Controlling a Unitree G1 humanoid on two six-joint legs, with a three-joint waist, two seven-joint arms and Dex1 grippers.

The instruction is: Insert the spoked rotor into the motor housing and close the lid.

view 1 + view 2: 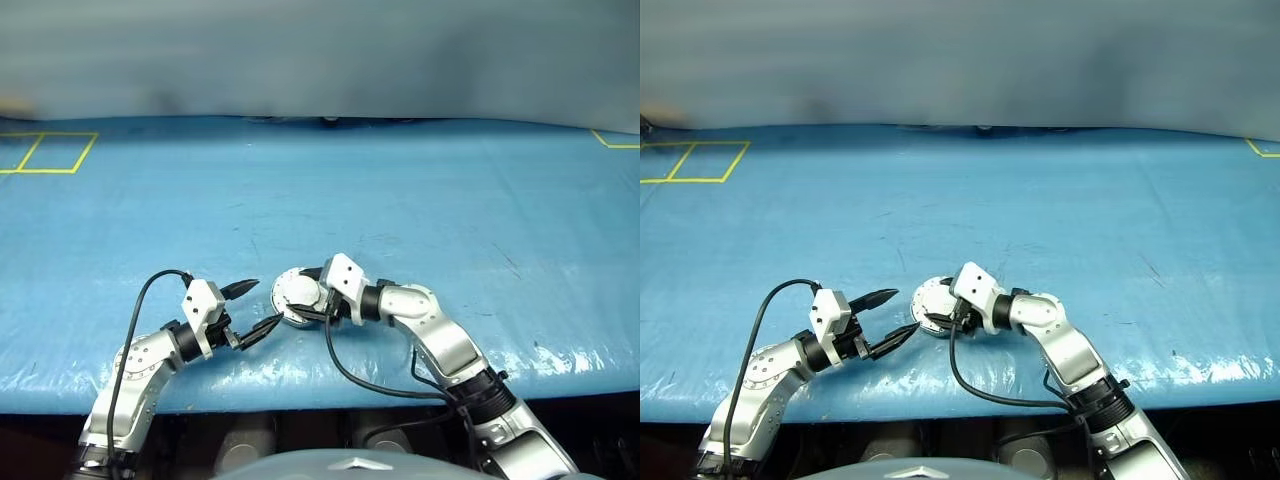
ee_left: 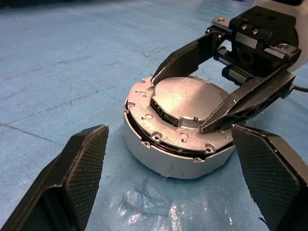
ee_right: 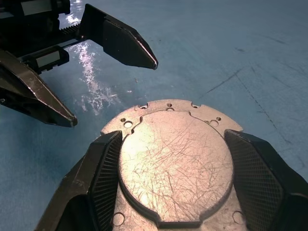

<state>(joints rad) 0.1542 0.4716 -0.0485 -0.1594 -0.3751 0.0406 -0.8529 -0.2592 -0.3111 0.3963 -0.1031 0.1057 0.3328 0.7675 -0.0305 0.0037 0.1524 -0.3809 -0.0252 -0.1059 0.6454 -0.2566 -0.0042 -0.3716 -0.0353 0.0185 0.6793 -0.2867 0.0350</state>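
Observation:
The motor housing (image 2: 168,163), a round silver-grey puck, sits on the blue table near its front edge. Its lid (image 2: 185,96) lies flat on top, smooth scratched face up. The spoked rotor is hidden. My right gripper (image 1: 300,297) reaches in from the right and rests over the lid (image 3: 173,163). It is open, with its fingers (image 3: 255,168) on either side of the lid's raised round middle. My left gripper (image 1: 265,303) stands open just left of the housing (image 1: 292,292), pointing at it with nothing between its fingers (image 2: 82,168). It also shows in the right wrist view as the left gripper (image 3: 113,94).
Blue sheeting covers the table, with its front edge (image 1: 320,395) close below both grippers. Yellow tape squares (image 1: 50,150) mark the far left corner and a yellow line (image 1: 615,140) the far right. Black cables (image 1: 360,385) loop from both wrists.

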